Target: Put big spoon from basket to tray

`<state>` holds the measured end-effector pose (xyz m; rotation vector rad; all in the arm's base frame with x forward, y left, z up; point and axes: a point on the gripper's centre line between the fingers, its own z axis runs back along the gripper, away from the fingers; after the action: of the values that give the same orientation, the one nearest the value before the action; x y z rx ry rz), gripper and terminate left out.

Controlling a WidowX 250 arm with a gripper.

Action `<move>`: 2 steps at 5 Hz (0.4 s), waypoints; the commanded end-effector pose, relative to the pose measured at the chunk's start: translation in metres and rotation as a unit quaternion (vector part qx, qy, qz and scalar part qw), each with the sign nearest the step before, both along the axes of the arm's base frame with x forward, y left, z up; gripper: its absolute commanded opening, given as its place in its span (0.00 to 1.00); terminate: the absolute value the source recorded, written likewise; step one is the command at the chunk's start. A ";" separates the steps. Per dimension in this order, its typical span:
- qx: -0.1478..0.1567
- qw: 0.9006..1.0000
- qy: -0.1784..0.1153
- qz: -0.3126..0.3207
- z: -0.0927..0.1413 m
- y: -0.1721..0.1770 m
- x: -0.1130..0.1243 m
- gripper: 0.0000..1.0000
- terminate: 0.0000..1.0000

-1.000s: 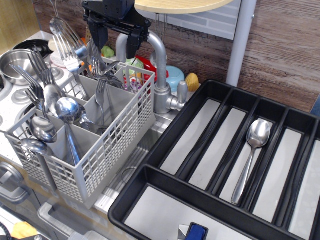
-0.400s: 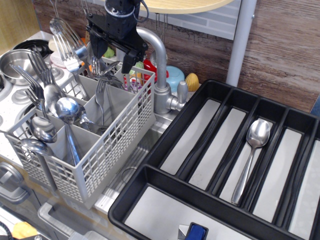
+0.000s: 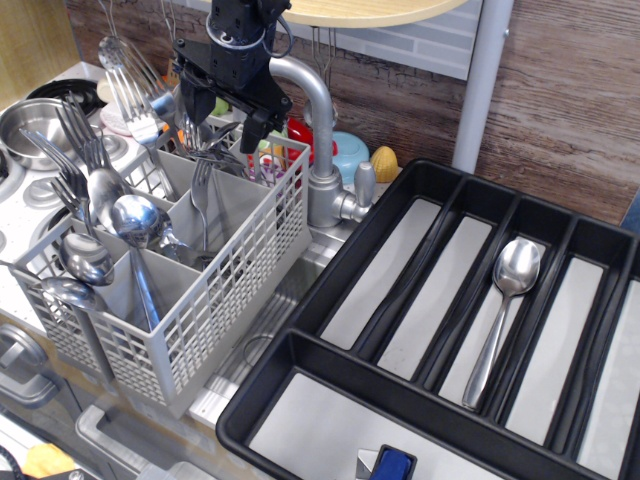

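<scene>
The light grey lattice basket (image 3: 240,270) stands at the left and holds steel forks and several spoons. A big spoon (image 3: 136,218) stands bowl-up in a near-left compartment, with more spoons (image 3: 84,262) beside it. My black gripper (image 3: 217,112) hangs open over the basket's far compartments, its fingers (image 3: 252,122) straddling the tops of the cutlery (image 3: 196,130) there without gripping any. The black tray (image 3: 330,275) lies at the right. One steel spoon (image 3: 505,300) lies in one of its long slots.
A grey tap (image 3: 320,150) rises between basket and tray, right beside my gripper. Pans and a stove (image 3: 30,130) are at the far left. Colourful toys (image 3: 350,155) sit behind the tap. A grey pole (image 3: 480,80) stands behind the tray. A blue object (image 3: 393,465) is at the bottom edge.
My gripper has come down and tilted toward the basket's far compartments, staying open. The cutlery and the tray's spoon have not moved.
</scene>
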<state>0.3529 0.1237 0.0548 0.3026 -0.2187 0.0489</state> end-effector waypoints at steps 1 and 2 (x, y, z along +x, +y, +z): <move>-0.016 1.000 -0.011 -0.003 -0.004 0.013 0.003 0.00 0.00; -0.021 1.000 -0.009 -0.006 -0.007 0.017 0.002 0.00 0.00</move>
<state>0.3574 0.1361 0.0523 0.2553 -0.2412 0.0395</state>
